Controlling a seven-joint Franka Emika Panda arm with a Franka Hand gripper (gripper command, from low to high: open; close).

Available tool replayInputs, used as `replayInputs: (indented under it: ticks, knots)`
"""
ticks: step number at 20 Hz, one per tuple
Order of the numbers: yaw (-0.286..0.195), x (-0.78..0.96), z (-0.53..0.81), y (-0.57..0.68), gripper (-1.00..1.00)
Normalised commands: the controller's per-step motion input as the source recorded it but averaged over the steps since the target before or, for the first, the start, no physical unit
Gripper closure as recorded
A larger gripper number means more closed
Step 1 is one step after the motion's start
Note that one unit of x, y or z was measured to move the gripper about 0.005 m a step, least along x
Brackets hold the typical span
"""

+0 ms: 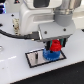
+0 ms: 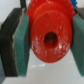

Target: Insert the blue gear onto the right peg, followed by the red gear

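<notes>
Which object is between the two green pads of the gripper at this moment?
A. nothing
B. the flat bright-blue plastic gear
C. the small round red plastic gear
C: in the wrist view, the small round red plastic gear sits between the green pads of the gripper, and the pads touch its sides.

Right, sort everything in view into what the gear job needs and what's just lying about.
Job:
red gear, held between the pads of the gripper
blue gear, beneath it on the plate
dark base plate with a light inner face

Lying about:
black cable at the exterior view's left
</notes>
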Motion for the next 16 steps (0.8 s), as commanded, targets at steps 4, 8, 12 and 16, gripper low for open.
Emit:
replayInputs:
  ticks: [4,8,12,16]
  knots:
    - [0.000,0.15,0.10,-0.11,1.00]
    - [0.000,0.21,0.00,-0.15,1.00]
    - [0.000,0.23,0.01,-0.14,1.00]
    - [0.000,0.18,-0.01,-0.11,1.00]
